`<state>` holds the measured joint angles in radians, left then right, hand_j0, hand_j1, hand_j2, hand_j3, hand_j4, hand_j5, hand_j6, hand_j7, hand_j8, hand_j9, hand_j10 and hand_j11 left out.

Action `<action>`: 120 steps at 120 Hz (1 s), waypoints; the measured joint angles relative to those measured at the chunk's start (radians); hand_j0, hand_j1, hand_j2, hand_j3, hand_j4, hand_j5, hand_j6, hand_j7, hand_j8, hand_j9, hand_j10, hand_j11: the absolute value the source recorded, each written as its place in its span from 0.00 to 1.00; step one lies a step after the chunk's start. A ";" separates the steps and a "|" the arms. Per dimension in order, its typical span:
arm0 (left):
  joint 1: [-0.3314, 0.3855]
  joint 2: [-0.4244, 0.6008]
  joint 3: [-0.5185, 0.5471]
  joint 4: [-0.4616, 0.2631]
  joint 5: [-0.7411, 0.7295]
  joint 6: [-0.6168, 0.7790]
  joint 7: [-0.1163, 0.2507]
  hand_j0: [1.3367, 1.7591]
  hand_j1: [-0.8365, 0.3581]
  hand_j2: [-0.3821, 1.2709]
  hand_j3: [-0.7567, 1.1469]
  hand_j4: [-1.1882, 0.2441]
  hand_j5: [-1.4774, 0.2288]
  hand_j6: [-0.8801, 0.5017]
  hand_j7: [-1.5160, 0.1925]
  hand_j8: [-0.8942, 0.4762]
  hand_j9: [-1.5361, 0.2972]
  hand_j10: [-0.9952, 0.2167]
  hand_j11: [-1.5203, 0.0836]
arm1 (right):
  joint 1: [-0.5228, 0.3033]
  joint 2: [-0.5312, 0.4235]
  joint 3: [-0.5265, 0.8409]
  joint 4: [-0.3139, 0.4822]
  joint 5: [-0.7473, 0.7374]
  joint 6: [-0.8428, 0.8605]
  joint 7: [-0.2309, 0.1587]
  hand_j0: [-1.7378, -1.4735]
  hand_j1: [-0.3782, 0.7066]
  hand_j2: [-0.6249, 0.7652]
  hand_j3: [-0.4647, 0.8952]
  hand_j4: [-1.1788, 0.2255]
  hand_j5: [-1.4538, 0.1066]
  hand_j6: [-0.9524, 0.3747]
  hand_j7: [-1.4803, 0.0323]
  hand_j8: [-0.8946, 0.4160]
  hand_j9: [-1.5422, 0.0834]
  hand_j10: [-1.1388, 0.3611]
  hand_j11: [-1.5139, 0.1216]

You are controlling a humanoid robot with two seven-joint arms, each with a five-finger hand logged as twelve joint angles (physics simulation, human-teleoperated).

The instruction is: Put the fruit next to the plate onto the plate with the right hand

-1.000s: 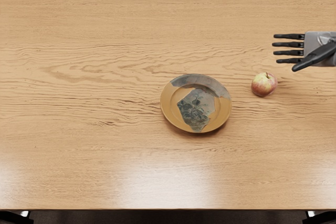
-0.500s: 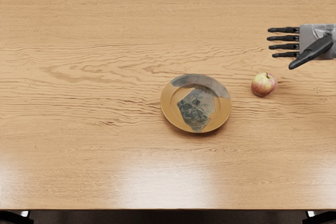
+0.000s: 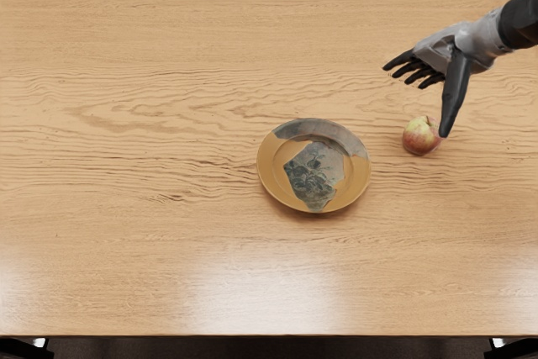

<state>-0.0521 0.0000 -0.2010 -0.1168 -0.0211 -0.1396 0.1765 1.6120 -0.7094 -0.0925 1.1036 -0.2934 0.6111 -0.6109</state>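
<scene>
Seen from my head, looking down across the wooden table (image 3: 126,233): nearest me the bare boards catch a pale glare, and beyond it, at mid-table, sits the plate (image 3: 267,176), golden-brown with a dark mottled patch at its centre. To its right, near the rim but clearly apart from it, the apple (image 3: 419,137) rests on the wood, red and yellow, stem end up; it is not yet on the plate. Farther back, my right hand (image 3: 444,50) reaches in from the upper right edge and hangs over the far side of the fruit, empty. Its fingers (image 3: 403,63) are spread toward the left and the thumb (image 3: 452,94) points down at the apple's right shoulder. Whether the thumb tip touches the skin I cannot tell from this angle. My left arm is out of the picture. I judge this to be the approach, with the grasp not yet made. The next move calls for lowering the palm until the apple sits between thumb and fingers, then closing around it. The fruit is round and could roll off at a push from one side, so both sides should meet it together. After that comes a lift and a short carry left to the plate.
</scene>
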 joint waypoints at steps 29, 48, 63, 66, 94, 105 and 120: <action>0.000 0.000 0.000 -0.001 0.000 0.000 0.000 0.76 0.98 0.23 0.40 0.82 0.86 0.63 0.88 0.65 0.83 0.81 0.94 | 0.118 0.097 -0.264 -0.005 -0.057 -0.070 0.000 0.30 0.03 0.45 0.34 0.84 0.93 0.72 0.98 0.68 0.95 0.76 0.93; -0.003 0.000 0.000 -0.001 0.000 0.000 0.000 0.76 0.98 0.23 0.40 0.82 0.86 0.63 0.88 0.65 0.83 0.81 0.94 | 0.127 0.121 -0.290 -0.005 -0.086 -0.107 0.000 0.30 0.03 0.45 0.34 0.84 0.93 0.72 0.98 0.68 0.95 0.76 0.93; -0.003 0.000 0.000 -0.001 0.000 0.000 0.000 0.76 0.98 0.23 0.40 0.82 0.86 0.63 0.88 0.65 0.83 0.81 0.94 | 0.089 0.132 -0.294 -0.004 -0.130 -0.199 0.000 0.30 0.03 0.45 0.34 0.84 0.93 0.72 0.98 0.68 0.95 0.76 0.93; -0.003 0.000 0.000 -0.001 0.000 0.000 0.000 0.76 0.98 0.23 0.40 0.82 0.86 0.63 0.88 0.65 0.83 0.81 0.94 | 0.078 0.138 -0.294 -0.004 -0.143 -0.227 0.000 0.30 0.03 0.45 0.34 0.84 0.93 0.72 0.98 0.68 0.95 0.76 0.93; -0.003 0.000 0.000 -0.001 0.000 0.000 0.000 0.76 0.98 0.23 0.40 0.82 0.86 0.63 0.88 0.65 0.83 0.81 0.94 | -0.006 0.156 -0.293 -0.003 -0.210 -0.366 0.000 0.30 0.05 0.45 0.34 0.82 0.91 0.70 0.96 0.66 0.93 0.74 0.91; -0.003 0.000 0.000 -0.001 0.000 0.000 0.000 0.76 0.98 0.23 0.40 0.82 0.86 0.63 0.88 0.65 0.83 0.81 0.94 | -0.016 0.174 -0.293 -0.004 -0.220 -0.383 0.000 0.30 0.06 0.45 0.34 0.81 0.90 0.69 0.95 0.66 0.92 0.74 0.90; -0.003 0.000 0.000 -0.001 0.000 0.000 0.000 0.76 0.98 0.23 0.40 0.82 0.86 0.63 0.88 0.65 0.83 0.81 0.94 | -0.032 0.187 -0.293 -0.004 -0.237 -0.409 0.000 0.30 0.10 0.44 0.34 0.79 0.88 0.66 0.92 0.63 0.89 0.71 0.87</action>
<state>-0.0552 0.0000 -0.2010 -0.1181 -0.0214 -0.1396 0.1764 1.5798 -0.5221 -0.3852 1.1000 -0.5302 0.2022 -0.6109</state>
